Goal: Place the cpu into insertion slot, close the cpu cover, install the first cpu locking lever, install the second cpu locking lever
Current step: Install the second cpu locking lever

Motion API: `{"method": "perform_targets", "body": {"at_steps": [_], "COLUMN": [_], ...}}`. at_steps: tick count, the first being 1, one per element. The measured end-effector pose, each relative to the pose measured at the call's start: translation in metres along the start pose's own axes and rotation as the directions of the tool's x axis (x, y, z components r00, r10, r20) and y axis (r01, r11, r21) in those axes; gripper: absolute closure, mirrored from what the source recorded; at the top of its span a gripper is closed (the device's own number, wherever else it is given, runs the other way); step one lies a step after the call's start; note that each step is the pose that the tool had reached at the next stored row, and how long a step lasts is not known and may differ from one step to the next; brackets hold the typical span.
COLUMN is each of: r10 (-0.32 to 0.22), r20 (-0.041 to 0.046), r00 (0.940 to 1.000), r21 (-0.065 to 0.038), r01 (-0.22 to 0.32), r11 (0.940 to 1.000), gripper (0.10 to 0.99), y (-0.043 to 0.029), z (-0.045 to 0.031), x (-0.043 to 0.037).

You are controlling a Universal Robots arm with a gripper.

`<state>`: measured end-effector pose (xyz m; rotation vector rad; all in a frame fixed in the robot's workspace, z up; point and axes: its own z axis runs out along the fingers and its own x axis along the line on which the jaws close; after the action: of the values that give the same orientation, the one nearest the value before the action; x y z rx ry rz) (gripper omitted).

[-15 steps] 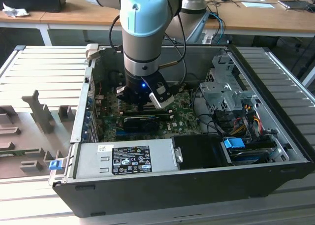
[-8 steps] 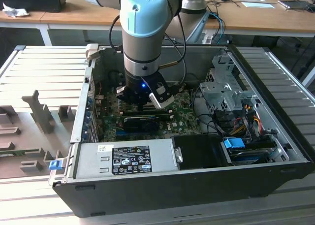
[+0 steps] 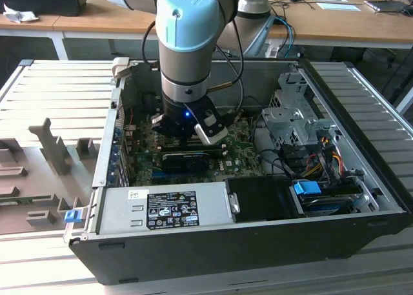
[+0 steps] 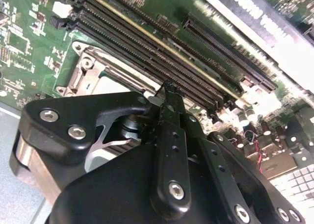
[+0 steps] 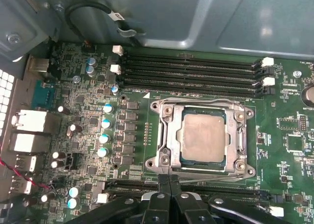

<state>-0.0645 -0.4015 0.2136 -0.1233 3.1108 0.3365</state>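
- Hovering low over the motherboard (image 5: 88, 150) inside the PC case (image 3: 361, 179); gripper (image 5: 169, 179) fingertips pressed together, pinching nothing.
- Sitting just ahead of the tips: cpu (image 5: 203, 137), already seated in the insertion slot (image 5: 169, 136), cpu cover (image 5: 240, 136) lying closed around it.
- Judging the chip light, rigid, fragile; cover thin, springy metal, best pushed at the frame edge.
- Lying beyond: memory slots (image 5: 191, 74).

Ribbed grey bench (image 3: 58, 82) — open PC case (image 3: 245, 243) on it, maybe grey fixtures (image 3: 51, 146) beside.
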Motion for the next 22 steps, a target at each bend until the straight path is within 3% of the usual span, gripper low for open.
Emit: {"method": "perform_targets", "body": {"at_steps": [4,6,16,22], "r10": [0.000,0.000,0.000,0.001], "r20": [0.0002,0.0008,0.0069,0.0088], "r00": [1.0000,1.0000,1.0000,1.0000], "r21": [-0.002,-0.010,-0.087,-0.110], "r01": [0.000,0.000,0.000,0.000], "r11": [1.0000,1.0000,0.9962,0.9939], "gripper": [0.980,0.980,0.980,0.980], "y": [-0.0013,-0.0023,-0.0089,-0.0124], "z": [0.0000,0.0002,0.0023,0.0126], "x": [0.0037,0.0063,0.0123,0.0131]}}
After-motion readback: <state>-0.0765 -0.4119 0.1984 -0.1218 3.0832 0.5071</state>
